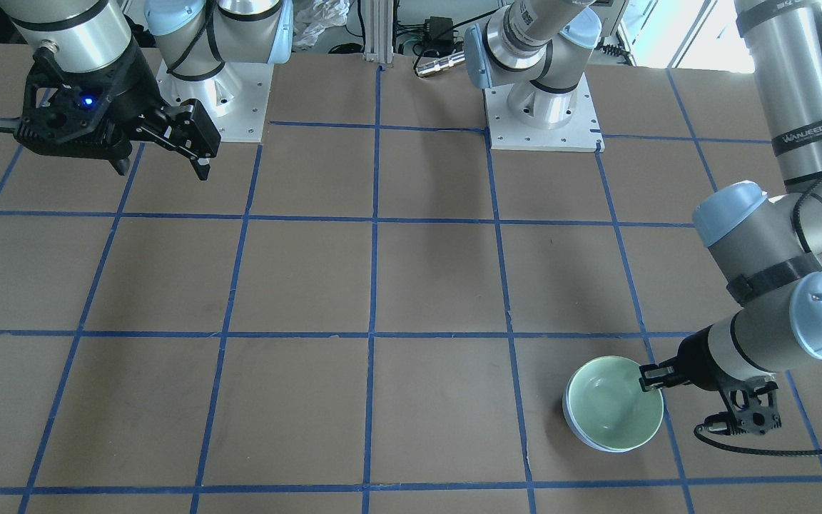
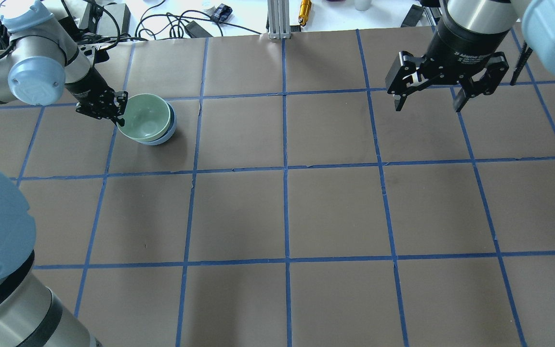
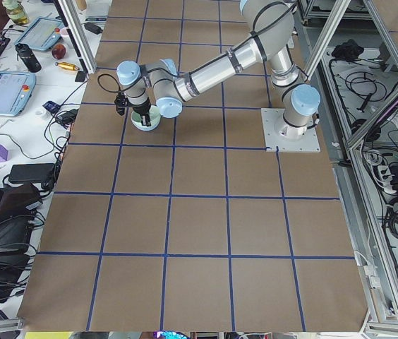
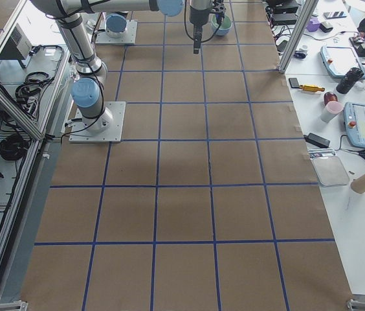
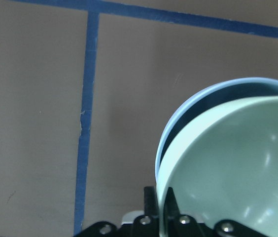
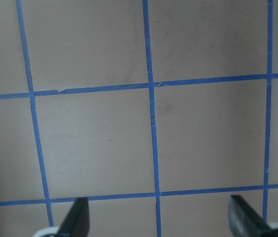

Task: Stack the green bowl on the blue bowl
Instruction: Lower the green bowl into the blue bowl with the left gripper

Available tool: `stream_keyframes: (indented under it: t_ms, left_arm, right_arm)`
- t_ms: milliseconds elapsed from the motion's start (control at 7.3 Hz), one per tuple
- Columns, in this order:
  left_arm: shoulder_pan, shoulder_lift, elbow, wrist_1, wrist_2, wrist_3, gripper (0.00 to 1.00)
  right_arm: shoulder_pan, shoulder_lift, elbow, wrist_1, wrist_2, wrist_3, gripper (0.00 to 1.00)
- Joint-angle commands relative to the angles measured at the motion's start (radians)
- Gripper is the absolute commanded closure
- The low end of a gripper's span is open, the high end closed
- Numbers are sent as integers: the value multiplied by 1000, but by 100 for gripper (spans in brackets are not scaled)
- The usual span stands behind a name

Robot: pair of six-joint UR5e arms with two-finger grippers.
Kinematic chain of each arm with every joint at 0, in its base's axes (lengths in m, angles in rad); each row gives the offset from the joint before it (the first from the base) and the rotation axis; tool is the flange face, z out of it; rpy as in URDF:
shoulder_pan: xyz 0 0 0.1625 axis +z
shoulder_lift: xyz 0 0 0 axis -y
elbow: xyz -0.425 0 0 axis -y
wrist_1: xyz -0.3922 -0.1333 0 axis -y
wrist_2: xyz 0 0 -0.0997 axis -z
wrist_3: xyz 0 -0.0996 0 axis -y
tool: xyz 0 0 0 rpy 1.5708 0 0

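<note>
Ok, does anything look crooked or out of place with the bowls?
Yes, slightly. The green bowl sits inside the blue bowl but off-centre: the left wrist view shows a blue crescent on one side only. The left gripper has its jaws on the green rim. No spill or damage shows.

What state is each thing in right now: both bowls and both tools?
Green bowl: nested in the blue bowl, slightly off-centre, rim pinched by the left tool.
Blue bowl: upright on the table, green bowl inside it.
Left tool: shut on the green bowl's rim.
Right tool: open, empty, above the table.
</note>
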State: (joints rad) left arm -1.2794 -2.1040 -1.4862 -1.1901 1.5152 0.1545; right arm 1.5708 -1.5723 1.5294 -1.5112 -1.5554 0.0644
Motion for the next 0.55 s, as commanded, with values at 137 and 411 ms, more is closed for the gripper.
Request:
stream_keyframes:
  t_ms: [137, 411]
  left_arm:
    - [-3, 7, 4, 27, -4, -1, 62]
    - [-91, 114, 17, -41, 14, -4, 50]
  right_arm:
    - [0, 0, 0, -1, 0, 0, 0]
    - [0, 0, 0, 0, 0, -1, 0]
